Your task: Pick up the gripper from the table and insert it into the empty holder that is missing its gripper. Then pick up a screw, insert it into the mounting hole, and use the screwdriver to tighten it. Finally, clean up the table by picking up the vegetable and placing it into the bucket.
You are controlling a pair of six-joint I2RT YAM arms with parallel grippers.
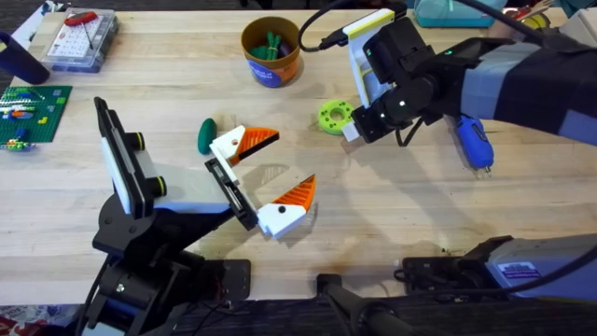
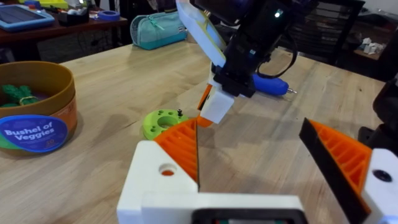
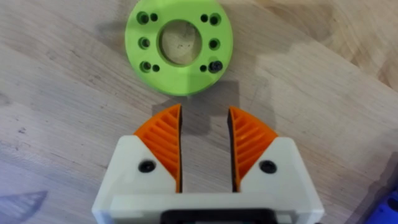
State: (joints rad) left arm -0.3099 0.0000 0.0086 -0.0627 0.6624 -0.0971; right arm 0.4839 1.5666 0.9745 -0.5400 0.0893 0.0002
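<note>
left gripper (image 1: 270, 177): white finger blocks with orange ribbed wedge pads, a black rail between them, a round hole in one block, a dark screw in the other
right gripper (image 3: 205, 149): same white blocks, orange ribbed pads, one dark screw each
arms: black links, grey covers, black cables

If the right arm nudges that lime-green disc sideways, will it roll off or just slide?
The lime-green disc lies flat on the table, so it will probably slide, not roll. It looks like rigid plastic and likely light, so a light touch may skid it. A small dark screw sits in one hole; a sharp knock might shake it loose.
</note>
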